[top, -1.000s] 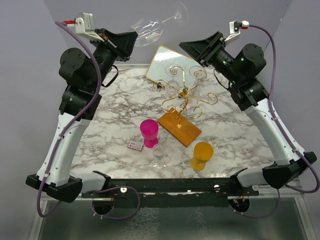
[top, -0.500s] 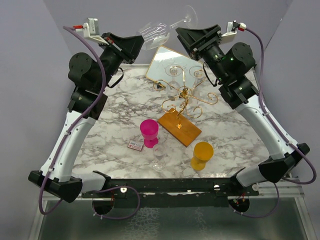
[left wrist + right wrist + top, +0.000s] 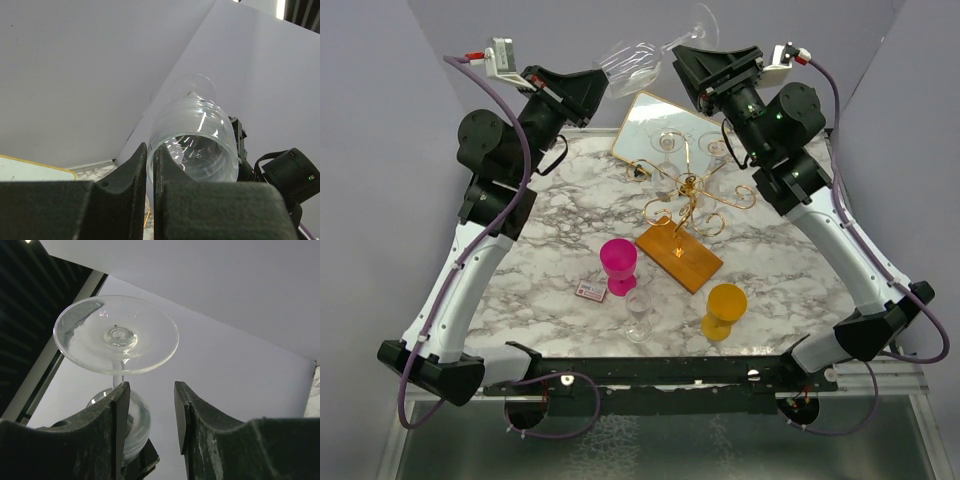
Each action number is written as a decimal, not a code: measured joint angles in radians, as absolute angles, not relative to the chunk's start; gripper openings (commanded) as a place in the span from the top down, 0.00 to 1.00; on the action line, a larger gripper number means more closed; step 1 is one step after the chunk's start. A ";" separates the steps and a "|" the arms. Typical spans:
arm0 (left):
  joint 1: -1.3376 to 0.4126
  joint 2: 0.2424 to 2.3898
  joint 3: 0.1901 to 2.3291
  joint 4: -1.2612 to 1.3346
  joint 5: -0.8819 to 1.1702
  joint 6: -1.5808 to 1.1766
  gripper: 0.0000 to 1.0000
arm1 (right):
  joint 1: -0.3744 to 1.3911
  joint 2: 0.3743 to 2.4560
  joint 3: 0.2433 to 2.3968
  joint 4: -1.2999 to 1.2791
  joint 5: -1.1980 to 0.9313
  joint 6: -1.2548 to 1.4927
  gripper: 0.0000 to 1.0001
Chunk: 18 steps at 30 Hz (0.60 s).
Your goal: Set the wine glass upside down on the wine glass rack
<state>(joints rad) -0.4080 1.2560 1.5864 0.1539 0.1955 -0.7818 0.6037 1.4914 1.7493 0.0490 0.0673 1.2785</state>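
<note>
Four clear stemmed glasses: one wine glass [image 3: 632, 62] up in the air beyond the counter's [image 3: 550, 230] far edge, one small glass [image 3: 639, 315] near the front edge, and a third glass [image 3: 667, 143] and a fourth glass [image 3: 717, 147] by the far arms of the one wire rack [image 3: 688, 186]. Two coloured goblets: a pink goblet [image 3: 618, 265] and an orange goblet [image 3: 724, 310]. One mirror [image 3: 650, 115]. One small card [image 3: 591, 291].
</note>
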 measured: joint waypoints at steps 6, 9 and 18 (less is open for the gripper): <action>-0.408 1.253 1.554 0.183 0.194 -0.798 1.00 | 0.614 1.500 1.747 0.070 0.066 1.314 0.61; -0.408 1.249 1.541 0.192 0.194 -0.802 1.00 | 0.622 1.497 1.731 0.108 0.065 1.332 0.63; -0.408 1.234 1.501 0.195 0.196 -0.813 1.00 | 0.632 1.483 1.672 0.149 0.070 1.369 0.64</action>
